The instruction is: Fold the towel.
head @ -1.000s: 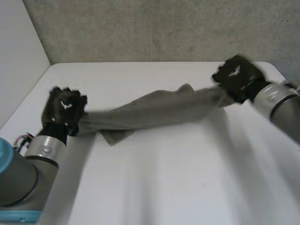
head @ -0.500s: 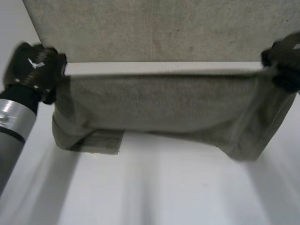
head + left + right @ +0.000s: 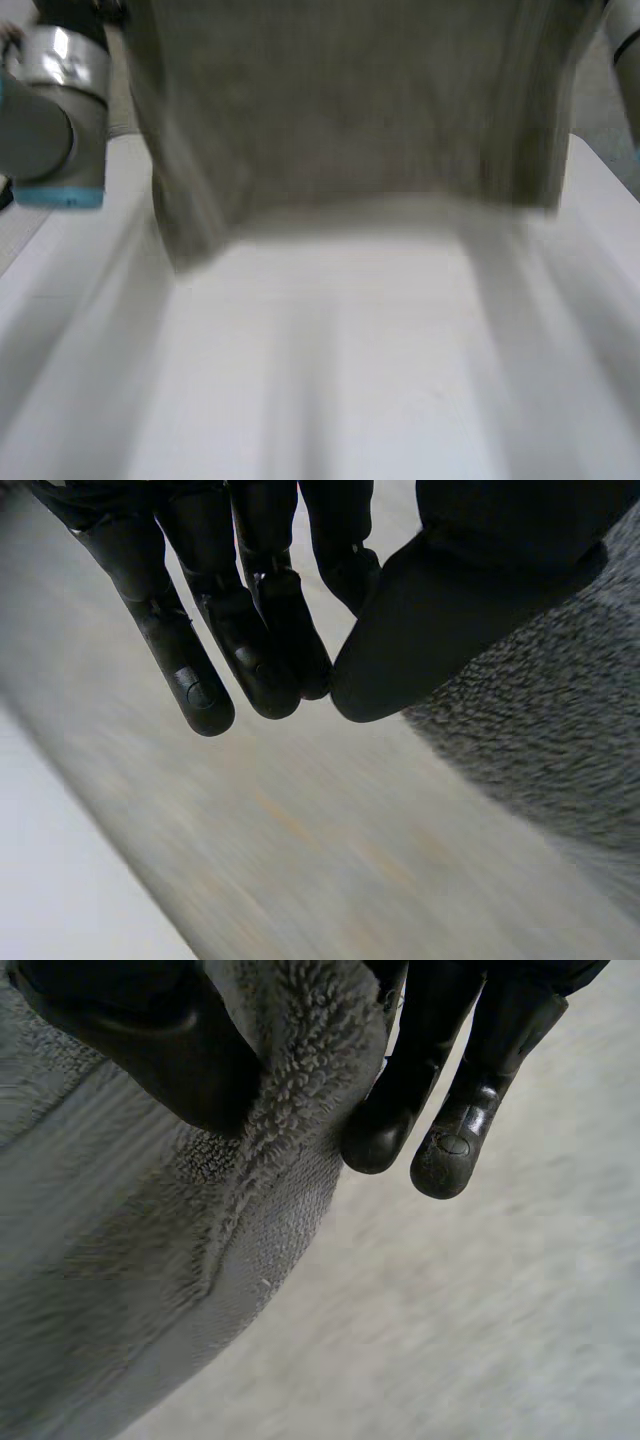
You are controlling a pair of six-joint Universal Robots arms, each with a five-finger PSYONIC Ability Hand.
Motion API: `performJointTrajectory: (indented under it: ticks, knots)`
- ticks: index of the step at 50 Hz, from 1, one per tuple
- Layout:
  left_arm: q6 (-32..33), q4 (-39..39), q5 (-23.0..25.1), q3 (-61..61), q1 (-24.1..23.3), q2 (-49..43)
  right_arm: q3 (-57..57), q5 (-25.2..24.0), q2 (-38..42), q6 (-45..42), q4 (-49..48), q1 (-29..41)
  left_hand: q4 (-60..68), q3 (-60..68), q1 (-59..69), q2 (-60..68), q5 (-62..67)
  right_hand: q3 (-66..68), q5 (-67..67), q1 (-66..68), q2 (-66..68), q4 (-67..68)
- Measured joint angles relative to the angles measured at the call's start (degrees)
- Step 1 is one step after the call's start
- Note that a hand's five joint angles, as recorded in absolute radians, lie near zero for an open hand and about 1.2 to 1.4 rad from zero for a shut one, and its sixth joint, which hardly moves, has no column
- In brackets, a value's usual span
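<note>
The grey towel [image 3: 340, 110] hangs spread wide between my two arms, its lower edge just above the white table [image 3: 330, 380]. My left arm [image 3: 50, 110] is beside the towel's left side and my right arm [image 3: 625, 40] beside its right side. In the left wrist view my left hand [image 3: 250, 630] has its fingers closed against the thumb, with the towel [image 3: 560, 740] running out from behind the thumb. In the right wrist view my right hand [image 3: 440, 1080] pinches a thick fold of the towel [image 3: 150, 1290] between thumb and fingers.
A grey wall stands behind the table. The white tabletop stretches out below the hanging towel, toward the near edge.
Both arms have risen and moved apart. The towel went from a bunched strip on the table to a sheet stretched wide and lifted off it.
</note>
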Motion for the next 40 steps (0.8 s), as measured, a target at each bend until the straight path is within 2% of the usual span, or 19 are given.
performJointTrajectory:
  ticks: [2,5,13,17,23,30,34,38,40]
  knots:
    - [-2.7,4.9,-0.5,-1.4,0.2,2.0,3.1,-0.1,-2.4,1.1,-3.5,-0.1,0.0,0.0,0.0,0.0,0.0,0.0,0.5,0.0,0.0,0.0]
    - [-5.2,7.2,-0.9,-4.1,0.6,3.4,6.5,-0.7,-4.0,1.5,-2.6,-0.3,0.0,0.0,0.0,0.0,0.0,0.1,0.7,0.0,0.0,0.0]
    - [-7.0,3.5,-0.1,-17.3,1.7,3.7,18.1,-3.6,-4.4,1.2,8.8,-0.5,0.0,0.0,0.0,0.0,0.0,0.2,0.7,0.0,0.0,0.5]
    - [-6.7,2.4,2.1,-26.0,2.5,3.0,25.5,-5.3,-3.8,1.1,9.8,-0.5,0.0,0.0,0.0,0.0,0.0,0.2,0.8,0.0,0.0,0.5]
    - [-6.0,3.1,5.3,-35.8,3.8,-0.2,35.6,-7.5,-1.2,0.8,5.5,-0.4,0.0,0.0,0.0,0.0,0.0,0.2,0.9,0.0,0.0,0.5]
    - [-3.6,3.1,6.3,-41.1,4.5,-4.1,43.2,-7.4,2.4,-1.6,1.6,-0.4,0.0,0.0,0.0,0.0,0.0,0.2,0.9,0.0,0.0,0.5]
    - [-1.1,2.9,6.2,-42.3,5.0,-4.3,46.0,-6.9,1.7,-3.3,1.4,-0.7,-0.1,-0.1,0.0,-0.1,0.0,0.2,0.9,0.0,0.0,0.5]
    - [0.8,2.8,6.0,-43.3,5.6,-3.7,48.1,-6.9,-0.9,-3.7,1.5,-1.1,-7.2,-7.1,-6.5,-7.2,-6.5,0.2,0.9,0.0,0.0,0.5]
    - [1.4,2.8,5.8,-43.8,5.9,-3.3,49.3,-7.0,-2.6,-3.5,1.2,-1.4,-15.4,-15.3,-15.2,-16.0,-15.1,0.2,0.9,0.0,0.0,0.5]
